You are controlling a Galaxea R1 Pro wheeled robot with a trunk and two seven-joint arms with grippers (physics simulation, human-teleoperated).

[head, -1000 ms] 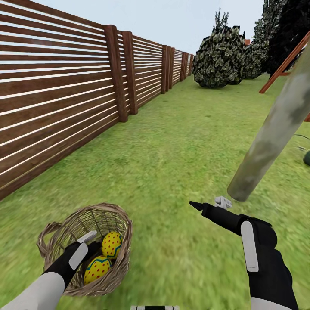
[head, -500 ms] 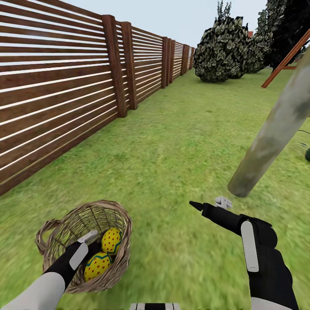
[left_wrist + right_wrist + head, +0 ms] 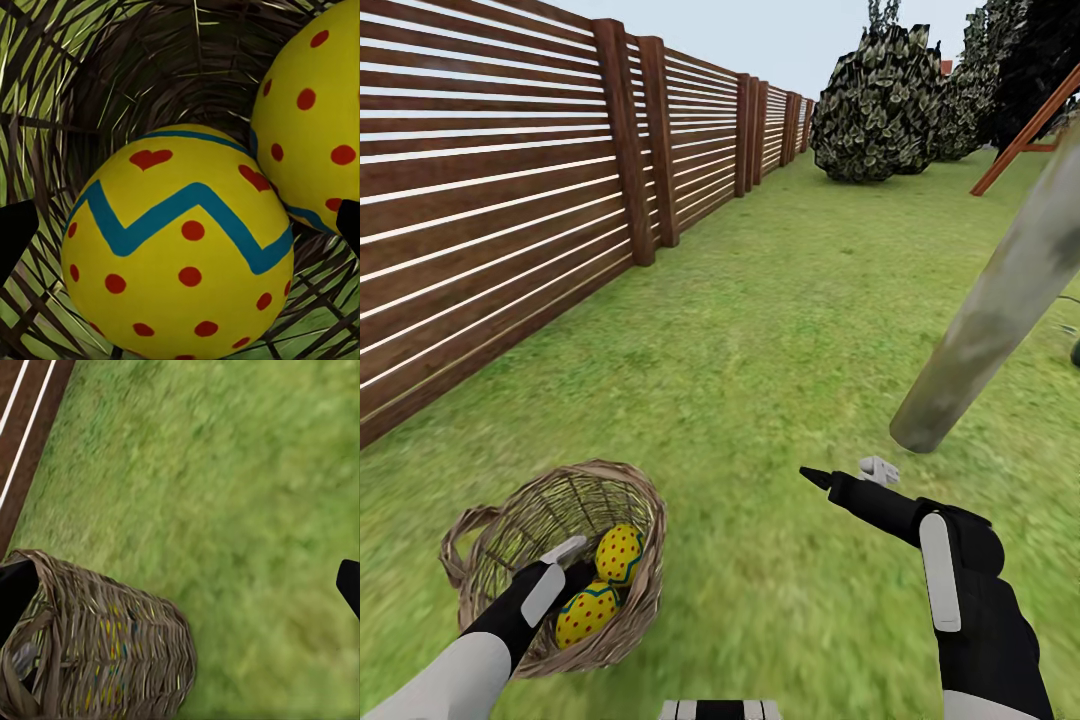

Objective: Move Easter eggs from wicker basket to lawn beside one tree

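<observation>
A slatted wooden fence of dark brown horizontal boards runs along the left side of the head view and recedes toward the far end of the garden. Thick upright posts divide it into panels; pale light shows through the gaps between the boards. A strip of the same fence appears in the right wrist view.

A round leafy bush with dark, mottled foliage stands at the far end, near the last fence panels. Darker, taller foliage stands beside it, further right.

A slanted reddish-brown wooden beam crosses in front of that foliage. The sky above the fence is pale blue-grey.
</observation>
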